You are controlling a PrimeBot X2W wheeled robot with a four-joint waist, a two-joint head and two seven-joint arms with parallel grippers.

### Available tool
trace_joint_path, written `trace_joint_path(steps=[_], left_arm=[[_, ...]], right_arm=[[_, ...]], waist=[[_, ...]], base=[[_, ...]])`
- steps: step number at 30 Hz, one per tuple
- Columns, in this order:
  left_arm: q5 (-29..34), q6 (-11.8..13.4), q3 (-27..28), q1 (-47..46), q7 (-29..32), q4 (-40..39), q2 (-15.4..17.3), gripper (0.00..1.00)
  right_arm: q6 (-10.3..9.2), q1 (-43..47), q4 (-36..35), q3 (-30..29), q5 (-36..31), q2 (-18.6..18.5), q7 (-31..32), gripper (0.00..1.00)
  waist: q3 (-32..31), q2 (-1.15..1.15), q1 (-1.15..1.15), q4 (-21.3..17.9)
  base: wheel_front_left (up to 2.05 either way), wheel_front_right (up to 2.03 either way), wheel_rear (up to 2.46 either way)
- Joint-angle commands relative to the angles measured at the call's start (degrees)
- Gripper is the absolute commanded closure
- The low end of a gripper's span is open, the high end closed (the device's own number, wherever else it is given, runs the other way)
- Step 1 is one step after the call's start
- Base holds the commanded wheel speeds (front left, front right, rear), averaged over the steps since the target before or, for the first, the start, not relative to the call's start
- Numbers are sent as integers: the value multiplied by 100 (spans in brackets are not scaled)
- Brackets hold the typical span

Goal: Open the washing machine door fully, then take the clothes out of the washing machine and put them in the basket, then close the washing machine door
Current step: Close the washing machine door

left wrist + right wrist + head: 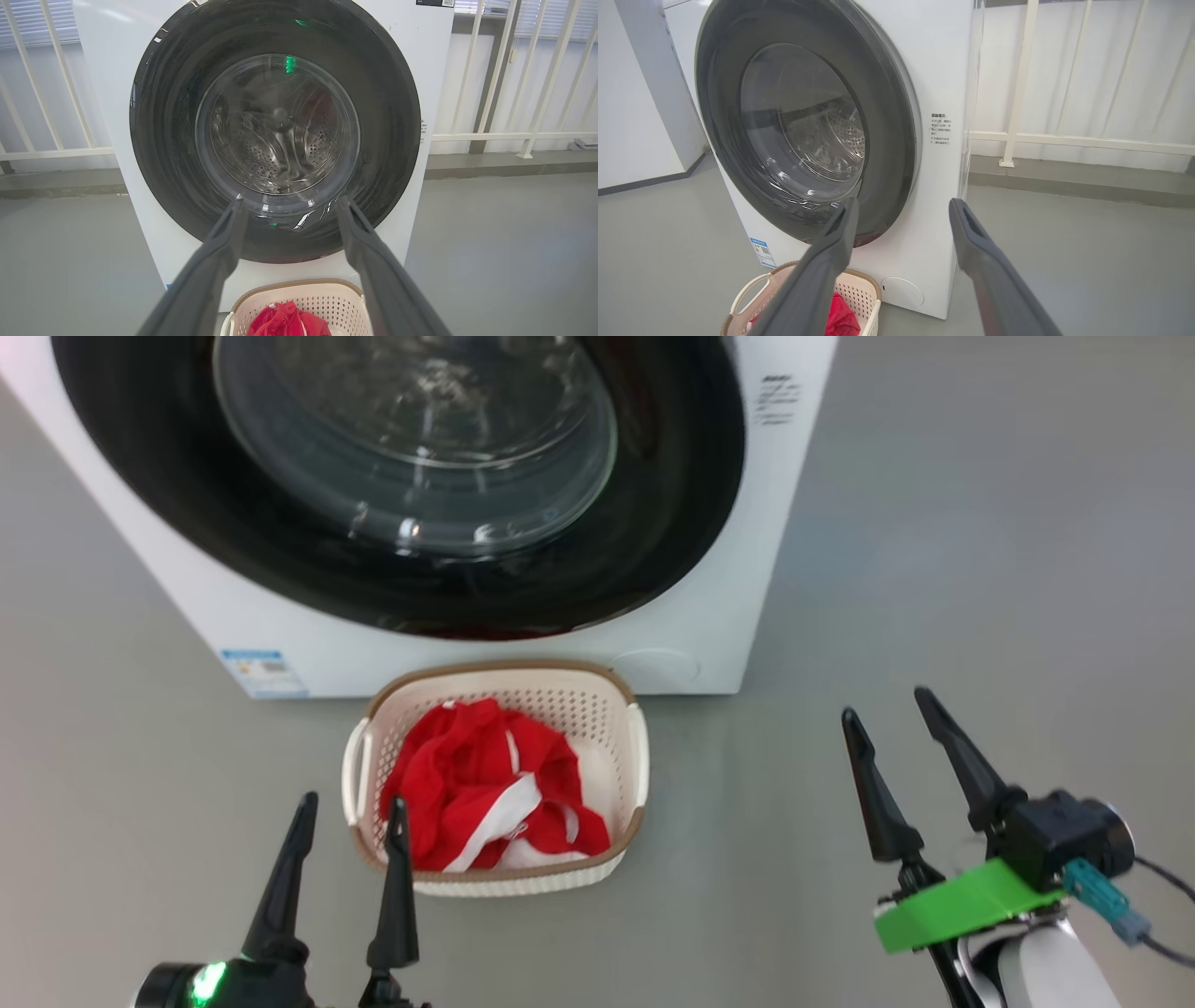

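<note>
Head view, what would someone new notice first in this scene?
The bright red clothes heaped in the cream basket on the grey floor, right in front of the white washing machine. Above them, the glossy black washing machine door with its glass bowl is shut. The left gripper and right gripper stand open and empty at the lower corners.

The head view's top edge cuts off the upper part of the washing machine (719,569) and the washing machine door (672,523), and the print on the blue label sticker (264,673) is too small to read. The clothes (467,775) hide most of the bottom of the basket (560,695), whose near left rim lies behind a finger of the left end effector (355,798).
</note>
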Motion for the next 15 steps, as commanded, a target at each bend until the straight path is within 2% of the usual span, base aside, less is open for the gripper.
trace_joint_path(steps=[1,15], left_arm=[[38,77,207,-35,-46,-90,78,0],[15,193,486,347,-46,70,151,0]], right_arm=[[-14,39,-189,104,-60,49,-20,0],[-14,1343,-711,-203,229,58,-20,0]], waist=[[-267,0,0,-269],[-742,0,0,-649]], base=[[0,0,0],[0,0,0]])
